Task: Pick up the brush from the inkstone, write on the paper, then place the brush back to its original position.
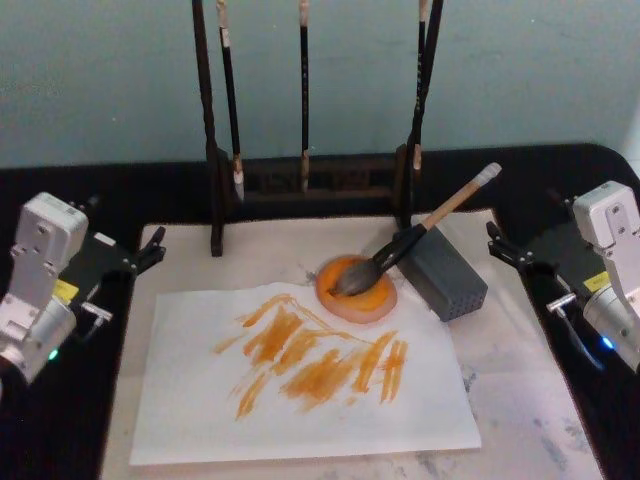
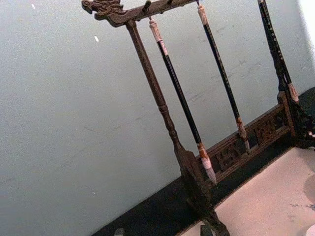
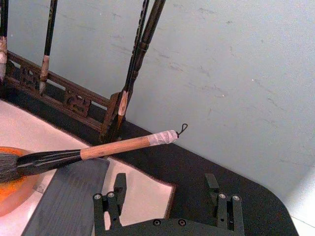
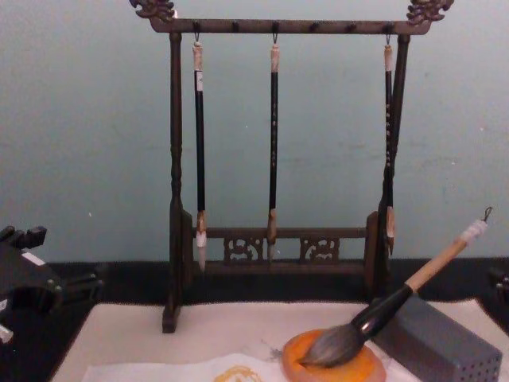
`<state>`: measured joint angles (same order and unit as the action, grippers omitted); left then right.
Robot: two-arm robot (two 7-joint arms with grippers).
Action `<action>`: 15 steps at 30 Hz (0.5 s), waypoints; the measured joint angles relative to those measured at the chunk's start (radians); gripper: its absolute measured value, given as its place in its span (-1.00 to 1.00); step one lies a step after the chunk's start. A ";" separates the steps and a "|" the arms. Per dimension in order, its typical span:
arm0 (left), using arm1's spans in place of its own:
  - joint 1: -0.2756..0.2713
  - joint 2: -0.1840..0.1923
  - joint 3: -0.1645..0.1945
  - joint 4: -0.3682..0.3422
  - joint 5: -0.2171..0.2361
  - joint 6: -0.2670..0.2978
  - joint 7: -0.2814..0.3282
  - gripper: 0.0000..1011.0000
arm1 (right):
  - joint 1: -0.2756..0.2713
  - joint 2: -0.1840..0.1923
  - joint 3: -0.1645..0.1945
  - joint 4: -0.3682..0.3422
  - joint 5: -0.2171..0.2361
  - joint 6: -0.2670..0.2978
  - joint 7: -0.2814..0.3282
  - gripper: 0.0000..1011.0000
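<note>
Cream mat (image 1: 540,400): brush (image 1: 410,243), bristles on inkstone (image 1: 376,301), handle toward right rear over grey box (image 1: 450,276); left hand (image 1: 153,250), right hand (image 1: 503,248) released.

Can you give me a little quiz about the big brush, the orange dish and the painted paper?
1. True or false: the brush lies with its bristles on the inkstone.
2. Pick one: the strokes on the paper are A black, B orange, C blue.
3. Fill in: ___ thin brushes hang from the rack.
Key: 1 true; 2 B; 3 three.
</note>
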<state>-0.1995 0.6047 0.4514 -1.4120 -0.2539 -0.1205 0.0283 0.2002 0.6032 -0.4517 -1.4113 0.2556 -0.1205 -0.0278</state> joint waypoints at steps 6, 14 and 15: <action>0.000 0.000 0.000 0.000 0.000 0.000 0.000 0.98 | -0.001 0.001 0.000 -0.001 -0.001 0.000 0.000 0.98; 0.000 0.000 0.000 0.000 0.000 0.000 0.000 0.98 | -0.001 0.001 0.000 -0.001 -0.001 0.000 0.000 0.98; 0.000 0.000 0.000 0.000 0.000 0.000 0.000 0.98 | -0.001 0.001 0.000 -0.001 -0.002 0.000 0.000 0.98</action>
<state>-0.1995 0.6047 0.4514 -1.4120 -0.2539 -0.1205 0.0283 0.1995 0.6045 -0.4513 -1.4120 0.2540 -0.1205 -0.0283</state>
